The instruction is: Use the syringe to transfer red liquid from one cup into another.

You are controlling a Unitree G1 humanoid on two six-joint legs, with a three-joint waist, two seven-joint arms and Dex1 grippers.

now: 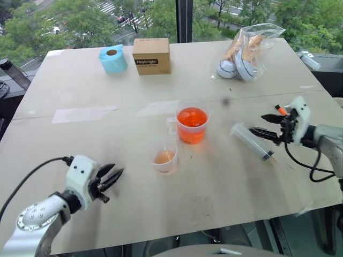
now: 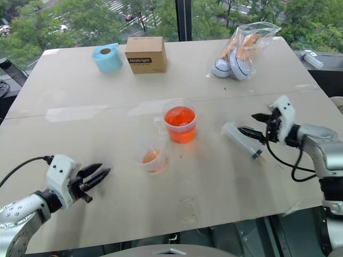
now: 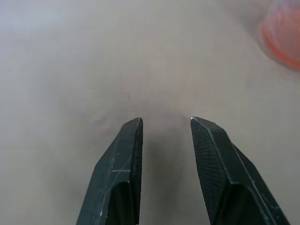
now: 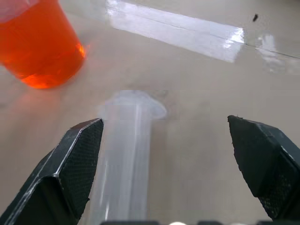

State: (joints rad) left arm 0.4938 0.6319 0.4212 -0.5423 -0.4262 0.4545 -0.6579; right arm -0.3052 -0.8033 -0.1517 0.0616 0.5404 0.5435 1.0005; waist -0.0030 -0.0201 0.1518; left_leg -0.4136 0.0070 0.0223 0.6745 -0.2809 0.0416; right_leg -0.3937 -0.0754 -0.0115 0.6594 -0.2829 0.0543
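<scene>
Left gripper [image 1: 110, 179]: near front-left edge of the tabletop [image 1: 80, 91], fingers drawn close with a narrow gap between the tips, holding nothing; well apart from every task item.

Blue tape roll [image 1: 112, 58] and brown cardboard box [image 1: 151, 55]: far side of tabletop, side by side; not part of the job.

Smaller handleless cup [image 1: 165, 155]: mid-tabletop, upright; a shallow layer of red liquid [image 1: 164, 157] at its bottom; stands just in front of and slightly left of the larger cup.

Handled measuring cup [image 1: 191, 125]: upright, centre of tabletop; well filled with the same orange-red liquid; handle turned left.

Plastic bag of oddments [image 1: 247, 49]: far right, idle.

Syringe [image 1: 253, 141]: lying flat on the tabletop right of the handled cup, flanged end toward the cups, tip toward the right edge; barrel looks clear, so probably empty.

Right gripper [image 1: 265, 126]: fingers spread wide, empty, hovering at the syringe; in the right wrist view the barrel lies between the fingers, close to one of them; no contact evident.

Progress, as judged: some liquid already sits in the small cup; syringe not in hand; grasping, drawing from the handled cup and discharging into the small cup remain.
</scene>
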